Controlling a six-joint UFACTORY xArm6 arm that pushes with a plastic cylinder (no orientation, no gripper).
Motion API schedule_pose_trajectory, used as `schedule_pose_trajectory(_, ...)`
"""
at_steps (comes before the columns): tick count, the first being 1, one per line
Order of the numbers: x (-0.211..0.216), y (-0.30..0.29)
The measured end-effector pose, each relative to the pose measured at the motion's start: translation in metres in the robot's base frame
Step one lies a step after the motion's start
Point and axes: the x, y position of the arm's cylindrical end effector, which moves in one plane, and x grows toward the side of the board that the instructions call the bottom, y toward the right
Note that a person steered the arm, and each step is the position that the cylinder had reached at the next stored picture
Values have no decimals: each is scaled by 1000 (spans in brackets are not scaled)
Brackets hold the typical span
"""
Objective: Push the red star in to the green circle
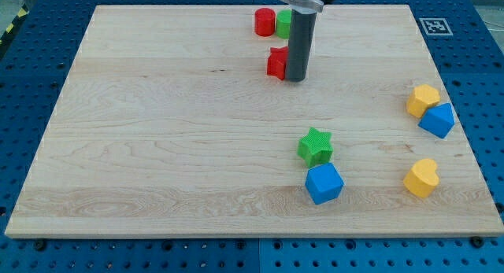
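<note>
The red star point(276, 63) lies near the view's top centre, partly hidden behind my rod. My tip point(296, 78) touches the board right beside the star, on its right. The green circle point(283, 23) sits above the star, partly hidden by the rod, and touches a red circle point(264, 22) on its left. A small gap separates the star from the green circle.
A green star point(315, 146) and a blue cube point(324, 183) sit together at lower centre-right. A yellow hexagon point(423, 100) and a blue block point(437, 120) sit at the right edge, with a yellow heart point(421, 178) below them. The wooden board point(157, 131) ends on blue pegboard.
</note>
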Motion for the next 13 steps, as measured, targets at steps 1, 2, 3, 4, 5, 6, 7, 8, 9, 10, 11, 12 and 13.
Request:
schedule_pose_trajectory(1, 30, -8)
schedule_pose_trajectory(2, 42, -53)
schedule_pose_trajectory(3, 13, -53)
schedule_pose_trajectory(4, -12, -53)
schedule_pose_trajectory(5, -6, -53)
schedule_pose_trajectory(6, 16, -49)
schedule_pose_trajectory(7, -11, -38)
schedule_pose_trajectory(8, -57, -35)
schedule_pose_trajectory(9, -56, -35)
schedule_pose_trajectory(10, -39, -35)
schedule_pose_trajectory(11, -30, -23)
schedule_pose_trajectory(12, -34, -1)
schedule_pose_trajectory(13, -49, 6)
